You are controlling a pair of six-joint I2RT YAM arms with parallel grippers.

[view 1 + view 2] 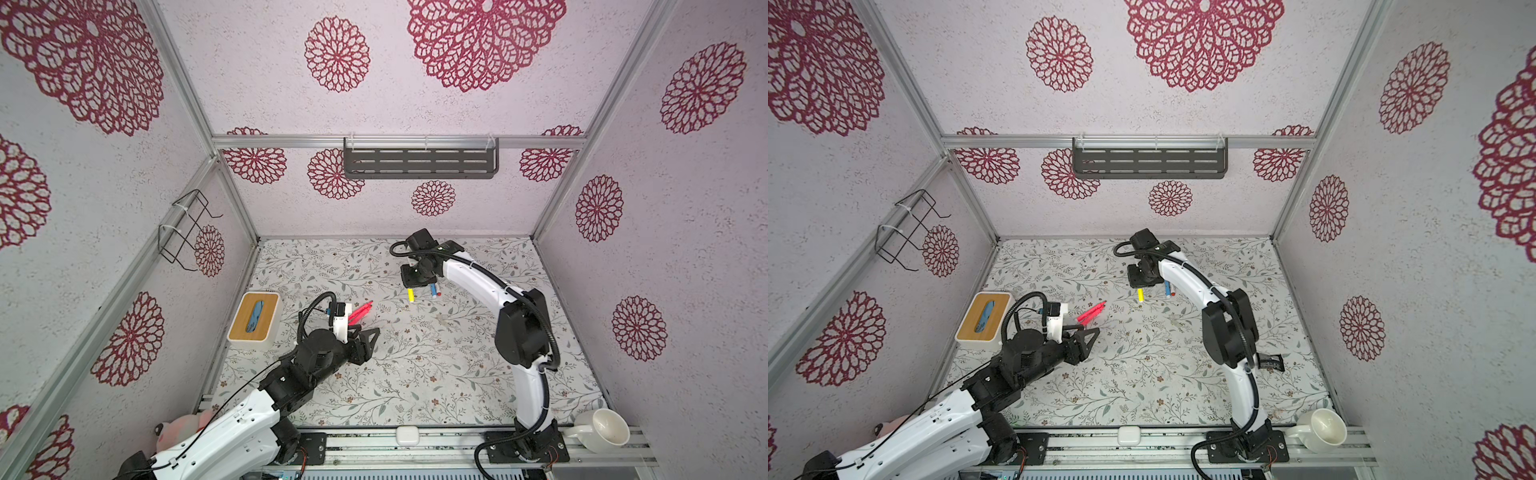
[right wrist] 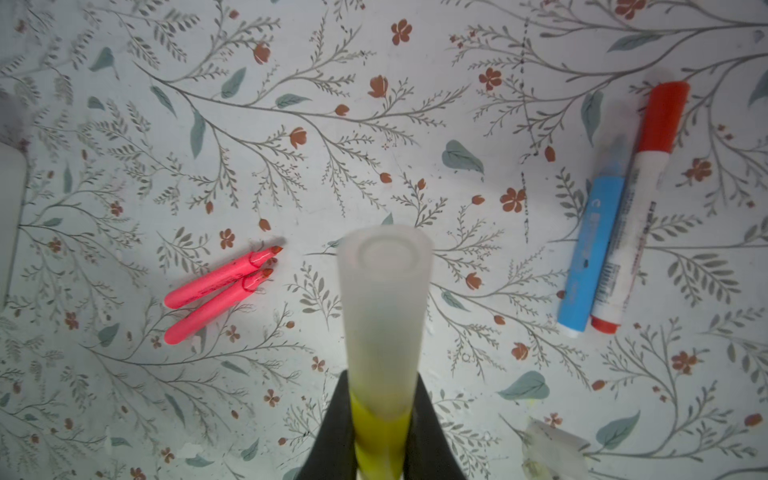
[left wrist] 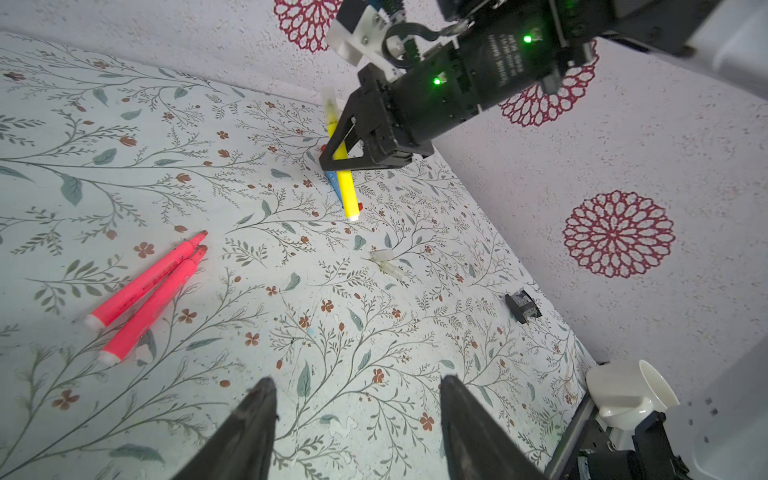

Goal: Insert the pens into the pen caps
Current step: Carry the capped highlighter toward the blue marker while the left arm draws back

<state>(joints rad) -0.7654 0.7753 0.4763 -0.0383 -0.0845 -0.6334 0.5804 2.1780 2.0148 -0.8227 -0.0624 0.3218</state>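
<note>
- R pincer (image 2: 380, 384): clamped on yellow pen (image 2: 380, 428), fingers either side of the barrel. Its frosted cap (image 2: 384, 307) is on and sticks out past my fingertips.
- L pincer (image 3: 358, 380): jaws apart, nothing btwn them, hanging over table (image 3: 332, 332) on the left side.
- Pink pens (image 3: 141, 291): 2 of them, uncapped w/ tips bare, flat on table, side by side & touching. They lie just beyond L pincer, toward the back wall in both top views.
- Blue pen (image 2: 590, 249) + white pen (image 2: 623, 241): flat on table, side by side, touching, near R pincer. White wears a red cap (image 2: 663, 116). Blue seems to wear a clear cap (image 2: 617, 137), though it's blurry.
- Loose caps (image 3: 392, 272): 2 clear ones together on table, apart from every pen, roughly btwn my arms.
- Tissue box (image 1: 254, 318): left edge of table, near L arm.
- Mug (image 1: 602, 430): upright, front rail, by R arm's base.
</note>
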